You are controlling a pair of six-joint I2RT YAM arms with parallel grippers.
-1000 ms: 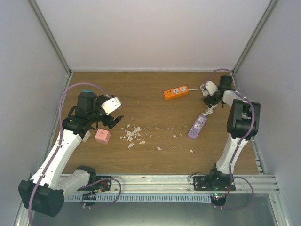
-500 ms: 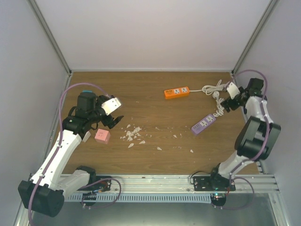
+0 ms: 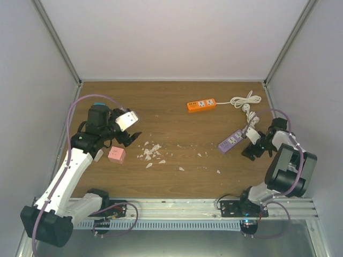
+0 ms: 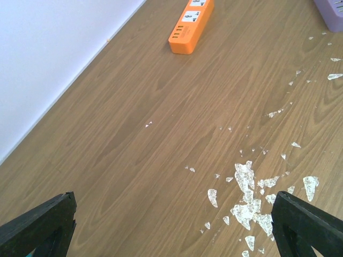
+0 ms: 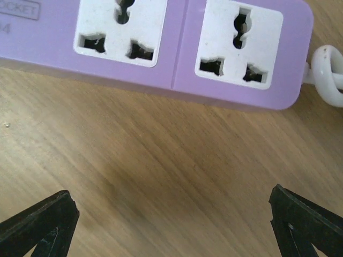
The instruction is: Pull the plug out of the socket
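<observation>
The orange socket strip point(image 3: 201, 105) lies at the back of the table, also seen in the left wrist view point(image 4: 191, 27). The white cord point(image 3: 245, 100) is coiled just right of it, and its plug end point(image 3: 234, 100) lies apart from the strip. The cord runs down to a purple socket strip point(image 3: 231, 140), whose two visible sockets are empty point(image 5: 161, 43). My right gripper point(image 3: 247, 145) hangs open just right of the purple strip point(image 5: 171, 225), holding nothing. My left gripper point(image 3: 127, 134) is open at the far left above bare wood point(image 4: 171, 230).
A pink block point(image 3: 116, 155) sits beside the left arm. White shards point(image 3: 151, 152) are scattered over the middle of the table point(image 4: 252, 198). Grey walls close in the left, back and right sides.
My right arm swung from the cord's end near the orange strip forward to the purple strip's side. The purple strip turned and shifted. The left arm stayed still.
</observation>
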